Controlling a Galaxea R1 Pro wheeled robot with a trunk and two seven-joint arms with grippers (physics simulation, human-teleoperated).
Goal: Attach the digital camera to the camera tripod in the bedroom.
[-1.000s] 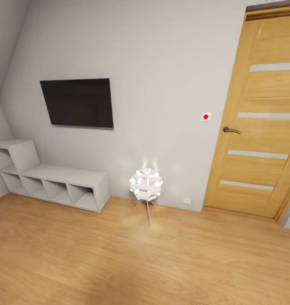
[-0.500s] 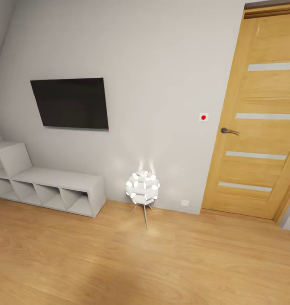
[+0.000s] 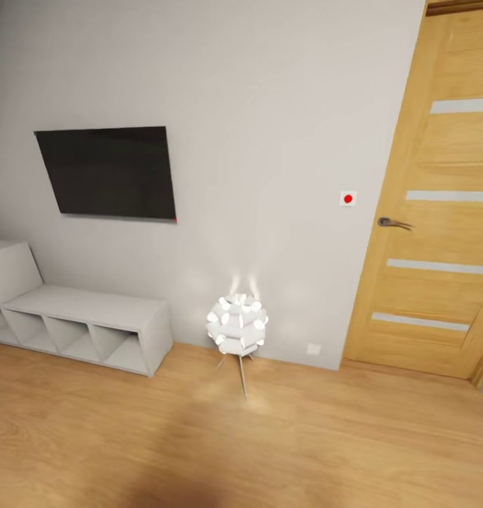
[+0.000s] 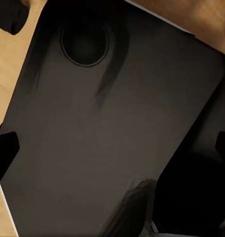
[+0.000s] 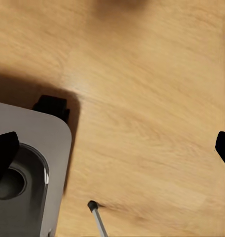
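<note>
The digital camera and the camera tripod are out of view in the head view, which faces a pale grey wall over light wood floor. In the left wrist view my left gripper [image 4: 112, 148] is open, its black fingertips [image 4: 4, 153] far apart over a dark flat panel of my own body [image 4: 117, 98]. My right gripper [image 5: 112, 150] is open too, with nothing between its fingertips [image 5: 4, 153], hanging over bare wood floor [image 5: 152, 98]. A thin silver rod with a black tip [image 5: 94, 207] stands on the floor in that view; I cannot tell what it belongs to.
A black wall screen [image 3: 107, 173] hangs above a low white cube shelf [image 3: 79, 324]. A white spiky ball lamp [image 3: 237, 326] on thin legs stands by the wall. A wooden door [image 3: 439, 204] with a handle [image 3: 393, 224] is at right. My grey base corner [image 5: 28, 173] shows.
The whole head view has shifted: screen and shelf slid leftward in the picture and the wall looks nearer, so the camera has moved. Nothing in the room itself moved.
</note>
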